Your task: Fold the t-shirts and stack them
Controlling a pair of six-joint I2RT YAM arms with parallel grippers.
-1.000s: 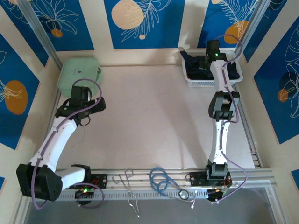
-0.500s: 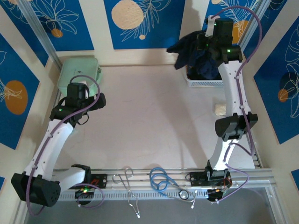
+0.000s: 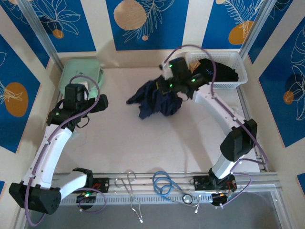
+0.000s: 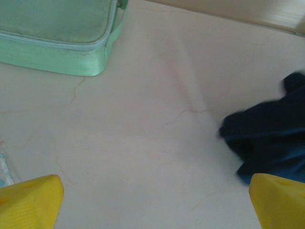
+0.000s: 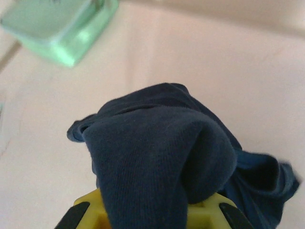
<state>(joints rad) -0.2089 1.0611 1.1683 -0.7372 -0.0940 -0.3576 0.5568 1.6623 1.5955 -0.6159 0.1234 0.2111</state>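
Step in hand: one navy t-shirt is being carried from the white basket to the open table for spreading. By my judgement, folding is not yet begun.
Right fingers: closed on a bunched fold of the navy t-shirt. The cloth drapes over them in the wrist view and hangs as a clump over mid-table, left of the basket.
Left fingers: spread wide and holding nothing, high over bare table between the mint-green case and the shirt's near edge.
Second t-shirt: dark heap lying in the basket at the far right corner.
Recommended handling: lower the clump over the clear centre, well apart from case and basket. Let the trailing edge touch down first, then draw the cloth along so it lays out rather than piles. The left fingers should take a free edge before the right fingers let go, so both can pull the shirt flat.
Risk: the pinch sits mid-cloth, so layers or a sleeve may be caught together and the shirt may land twisted.
Not determinable: whether the cloth touches the table or hangs clear of it; which part is pinched (collar, hem or sleeve); the right fingertips, buried under fabric; how many garments the basket holds. The shirt's edge is blurred in the left wrist view.
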